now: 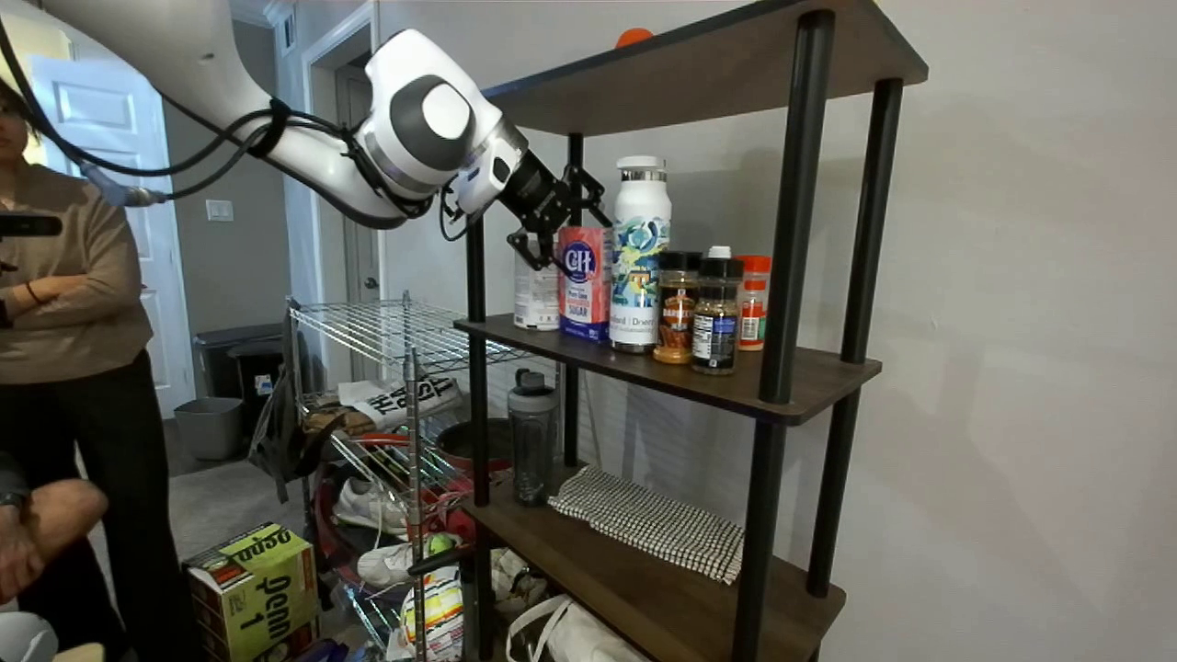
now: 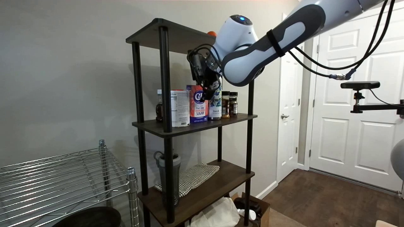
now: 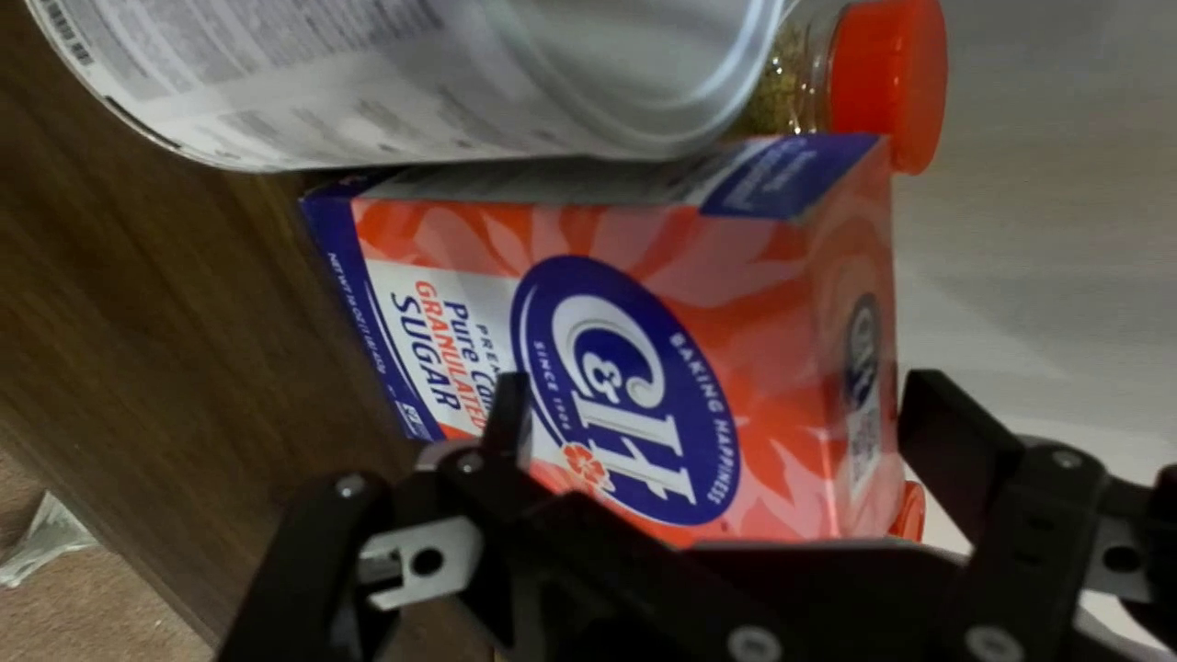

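Two fingers (image 3: 961,441) of the gripper (image 3: 715,391) are spread wide with nothing pinched between them: in the wrist view one tip covers part of the lower front of the sugar (image 3: 634,359), the other is by its top. Whether either touches it, I cannot tell. For a sound hold, the pads had better face each other squarely across it before they come together; set slantwise like this, front to top, they would likely tip it or slip. A slow, light squeeze seems wise, since thin card may dent, and sideways moves should be small, as neighbours crowd both sides.

The sugar stands upright on the shelf (image 3: 147,303). Its coral front has petal shapes, a blue band along the bottom and a large blue oval with white "C&H" letters; what shows looks undented.

Just beside it are the can (image 3: 441,74) and, on its opposite side, the bottle (image 1: 642,262); a red-capped jar (image 3: 887,87) shows behind. Past the bottle, in an exterior view, stand two black-lidded jars (image 1: 678,308). Farther off, on the lower board (image 1: 607,565), are a cloth (image 1: 653,519) and an upright shaker (image 1: 533,441).
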`<control>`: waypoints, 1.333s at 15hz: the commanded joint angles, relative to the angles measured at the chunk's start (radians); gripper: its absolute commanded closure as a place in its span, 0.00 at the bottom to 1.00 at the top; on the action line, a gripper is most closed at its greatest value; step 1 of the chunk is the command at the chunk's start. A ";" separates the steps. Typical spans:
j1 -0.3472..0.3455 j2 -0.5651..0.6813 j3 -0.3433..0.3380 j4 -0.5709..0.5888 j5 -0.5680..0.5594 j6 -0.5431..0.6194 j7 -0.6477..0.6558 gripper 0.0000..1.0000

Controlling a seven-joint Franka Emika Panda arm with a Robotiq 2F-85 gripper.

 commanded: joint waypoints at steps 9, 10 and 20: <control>0.202 -0.085 -0.198 -0.120 0.102 -0.015 -0.084 0.00; 0.219 -0.094 -0.214 -0.129 0.110 -0.013 -0.090 0.00; 0.344 -0.158 -0.326 -0.204 0.121 -0.001 -0.089 0.00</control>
